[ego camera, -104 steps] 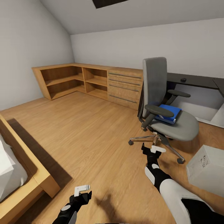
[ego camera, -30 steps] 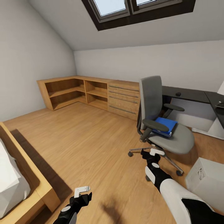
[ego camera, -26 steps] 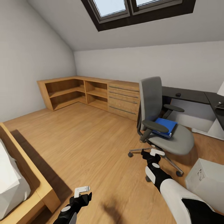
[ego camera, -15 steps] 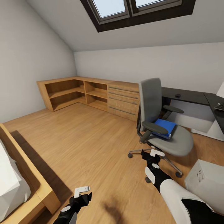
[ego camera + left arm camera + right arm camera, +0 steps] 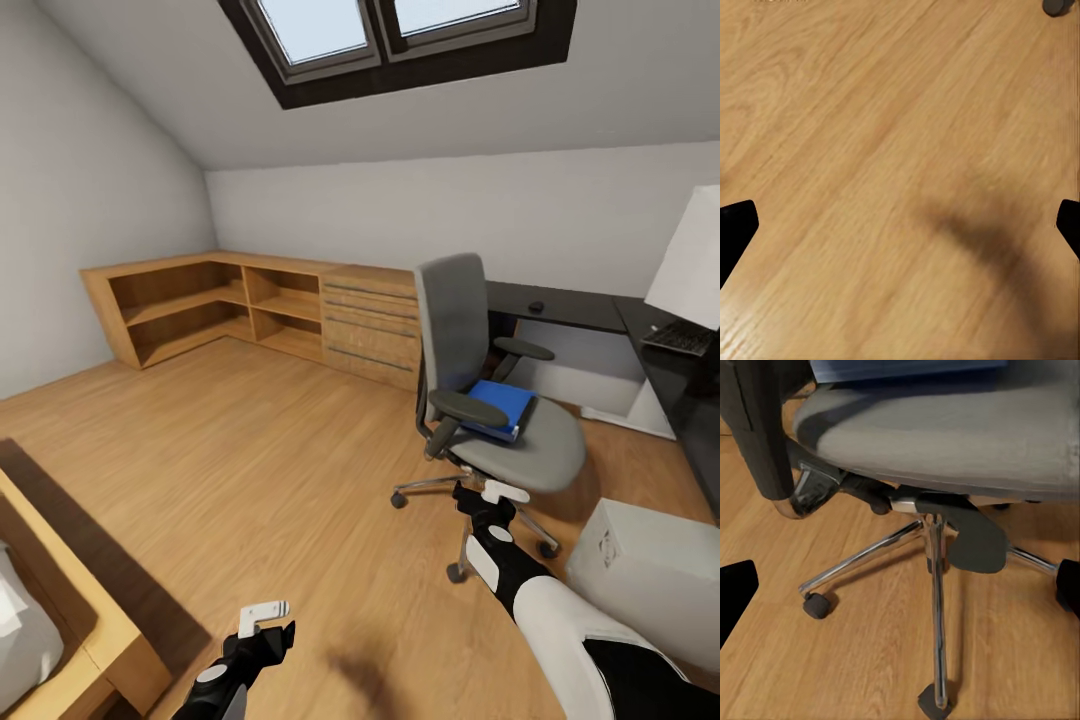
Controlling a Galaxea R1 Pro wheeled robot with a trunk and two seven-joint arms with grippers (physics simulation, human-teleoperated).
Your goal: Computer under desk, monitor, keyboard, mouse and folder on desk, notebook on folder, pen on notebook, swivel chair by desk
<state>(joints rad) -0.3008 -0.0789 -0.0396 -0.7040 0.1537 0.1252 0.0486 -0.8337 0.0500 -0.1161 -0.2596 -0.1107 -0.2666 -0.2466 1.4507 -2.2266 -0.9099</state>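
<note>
We see the swivel chair (image 5: 487, 400) right of centre in the head view, tall back toward the left, seat facing right toward the desk (image 5: 600, 312) at the right edge. The folder (image 5: 497, 405) lies flat on the seat, long axis running from the chair back out toward the seat front, tucked by the near armrest. The keyboard (image 5: 680, 338) sits on the desk at far right, below the white back of the monitor (image 5: 692, 262). A white box (image 5: 645, 575) stands on the floor at lower right; its label is too small to read. Our left gripper (image 5: 268, 620) hangs over bare floor, fingers (image 5: 735, 225) spread apart; our right gripper (image 5: 492, 497) sits just before the chair base, fingers (image 5: 736, 585) also apart, holding nothing.
</note>
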